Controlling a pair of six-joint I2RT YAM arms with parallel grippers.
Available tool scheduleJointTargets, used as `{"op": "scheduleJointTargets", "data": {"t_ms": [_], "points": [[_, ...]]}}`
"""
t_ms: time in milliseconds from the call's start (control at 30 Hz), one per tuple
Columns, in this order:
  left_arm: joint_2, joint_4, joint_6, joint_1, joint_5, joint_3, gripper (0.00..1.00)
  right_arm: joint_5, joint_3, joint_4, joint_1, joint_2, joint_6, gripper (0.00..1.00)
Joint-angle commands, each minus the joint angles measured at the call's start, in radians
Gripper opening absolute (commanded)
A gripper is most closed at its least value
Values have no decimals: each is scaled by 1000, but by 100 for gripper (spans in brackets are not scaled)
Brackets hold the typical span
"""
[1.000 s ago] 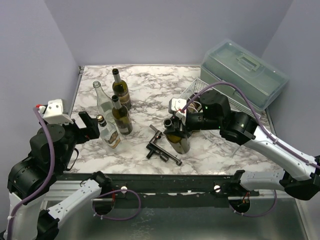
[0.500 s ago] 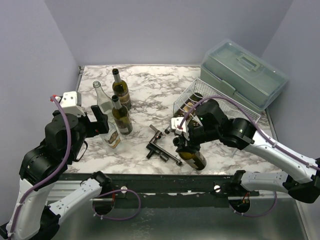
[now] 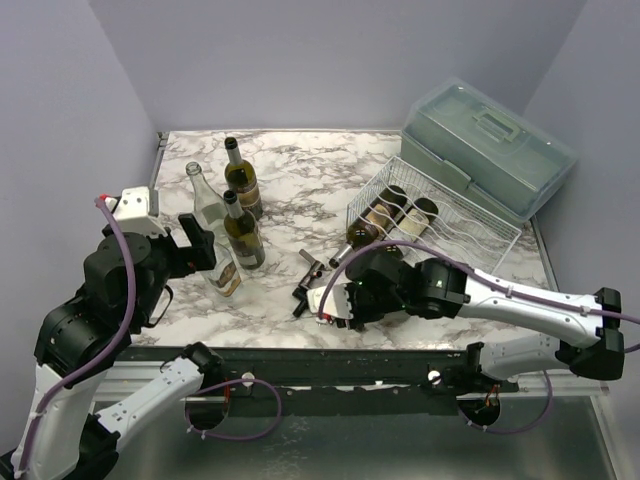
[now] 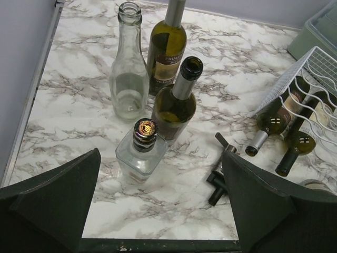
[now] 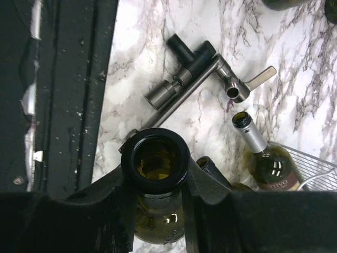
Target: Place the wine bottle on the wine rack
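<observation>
One wine bottle in right hand

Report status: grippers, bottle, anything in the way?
Left gripper open, empty. Right gripper shut on bottle neck. Rack half free. Tool lies near its front.

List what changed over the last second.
The right gripper, still shut on the wine bottle, swung it from beside the wine rack back toward the near side, tilting it. The left gripper, open, edged toward the standing bottles. Rack, those bottles and the metal tool stayed put.
</observation>
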Motion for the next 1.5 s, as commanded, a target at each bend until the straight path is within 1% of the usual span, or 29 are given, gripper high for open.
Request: {"op": "scheduleJointTargets", "data": {"t_ms": [0,100,233,333,533,767,1000,1200,1467], "points": [[-28,11,7,-3,3,-12,99,212,25,-7,50,36,-86,1],[-41,7,19,-3,-7,-21,99,272,7,-10,84,60,-98,1],[-54,-2,34,-3,-23,-40,99,283,15,-32,123,93,-74,1],[-66,-2,42,-3,-27,-56,99,336,-6,-33,169,109,-73,0],[-92,-4,60,-3,-44,-76,99,404,-22,-52,188,155,-47,1],[-108,-25,85,-3,-59,-70,99,604,-62,-38,199,209,-91,1],[-117,-33,96,-4,-70,-64,99,644,-110,17,199,200,-163,1],[-126,-35,106,-4,-74,-66,99,671,-126,15,198,227,-178,0],[-143,-45,117,-5,-81,-64,99,713,-189,37,198,239,-214,1]]}}
